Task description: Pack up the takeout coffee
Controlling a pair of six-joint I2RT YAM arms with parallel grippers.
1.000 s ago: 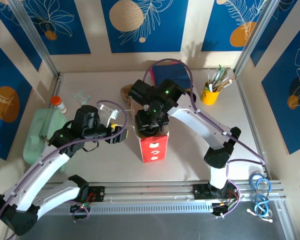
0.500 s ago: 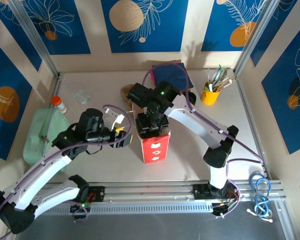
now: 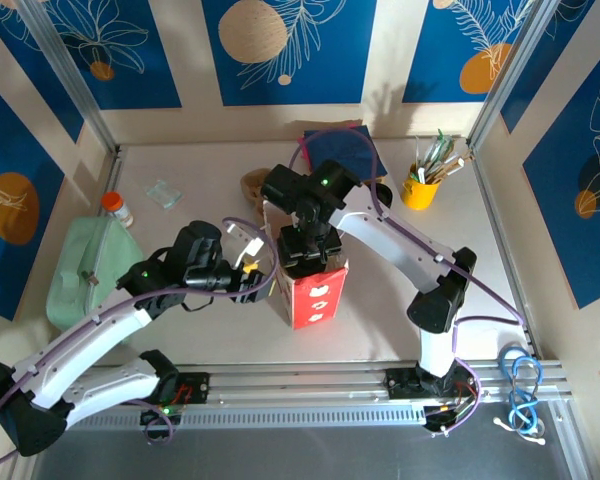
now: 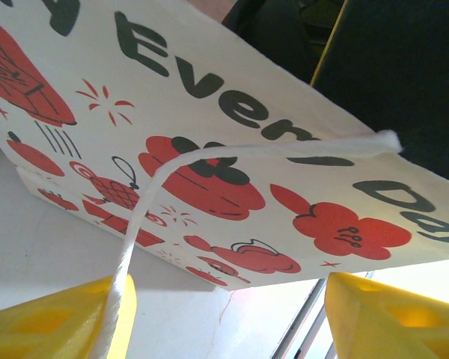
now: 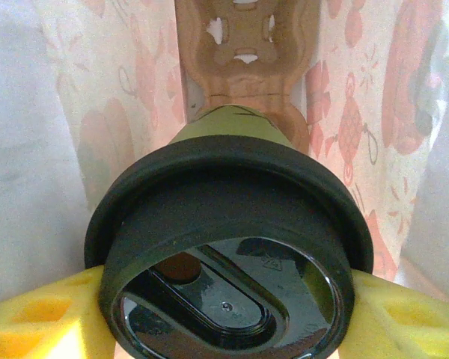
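Table: pale beige top, with a metal rail along the near edge where the arms are bolted.
Room: blue wall panels with white leaf drawings and orange discs, cream strips between them, and metal posts at the back corners.
On the table: a white paper bag with red print stands in the middle. A yellow pot of utensils is at the back right, a blue cloth at the back and an orange-capped bottle on the left.
Coffee cup: inside the bag, black lid on, above the brown carrier on the bag's floor.
Right gripper: yellow fingers clamped on the cup at its lid, one on each side.
Left gripper: jaws apart, close to the bag's side. The white cord handle runs past one finger, unpinched.
Hidden: from above, the right wrist covers the bag's mouth.
Hard to tell: the cup's side is in shade and looks olive. Whether its foot touches the carrier cannot be told.
Unclear: a pale green thing at the left edge.
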